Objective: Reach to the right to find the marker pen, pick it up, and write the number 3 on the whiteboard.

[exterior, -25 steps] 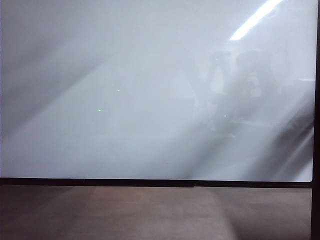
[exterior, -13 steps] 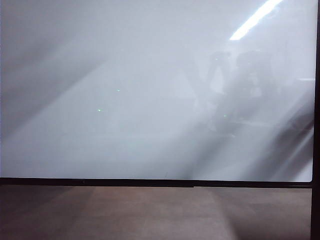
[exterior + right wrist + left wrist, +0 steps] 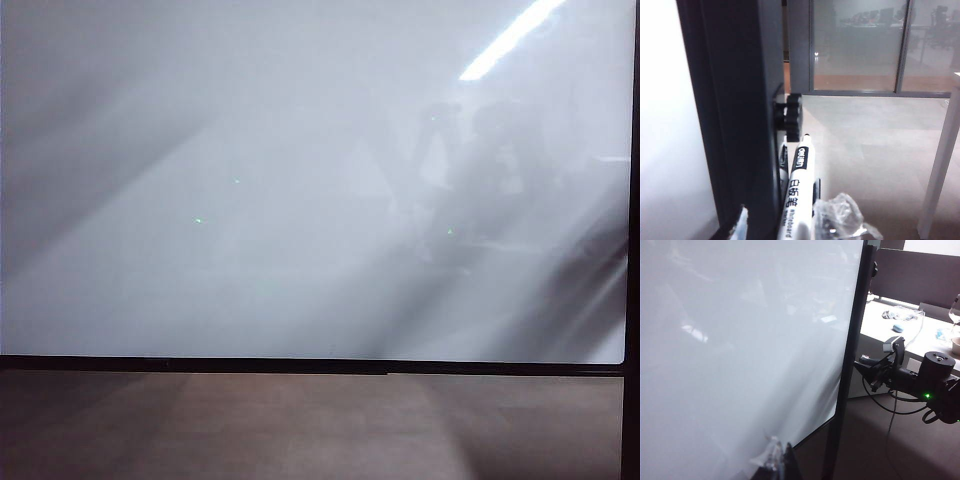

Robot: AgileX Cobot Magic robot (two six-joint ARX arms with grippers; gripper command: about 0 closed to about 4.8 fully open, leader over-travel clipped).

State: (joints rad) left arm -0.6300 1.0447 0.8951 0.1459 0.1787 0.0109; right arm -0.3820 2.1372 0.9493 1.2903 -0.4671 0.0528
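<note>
The whiteboard (image 3: 300, 200) fills the exterior view as a glossy white surface with a thin black frame (image 3: 300, 365). Neither gripper appears there, only dim reflections, and the number 3 is out of view. In the right wrist view the marker pen (image 3: 799, 185), white-barrelled with a black label and dark tip, stands beside the board's black frame (image 3: 740, 125). My right gripper (image 3: 790, 222) is open around it, with a gap on one side. The left wrist view shows the right gripper (image 3: 867, 365) at the board's edge. My left gripper (image 3: 780, 460) sits shut and empty in front of the whiteboard (image 3: 740, 340).
A black knob (image 3: 790, 116) sticks out of the frame just beyond the pen tip. A white table leg (image 3: 942, 165) stands to one side, with a glass partition (image 3: 860, 45) behind it. A desk with clutter (image 3: 910, 325) stands past the right arm. Brown floor (image 3: 300, 430) lies below the board.
</note>
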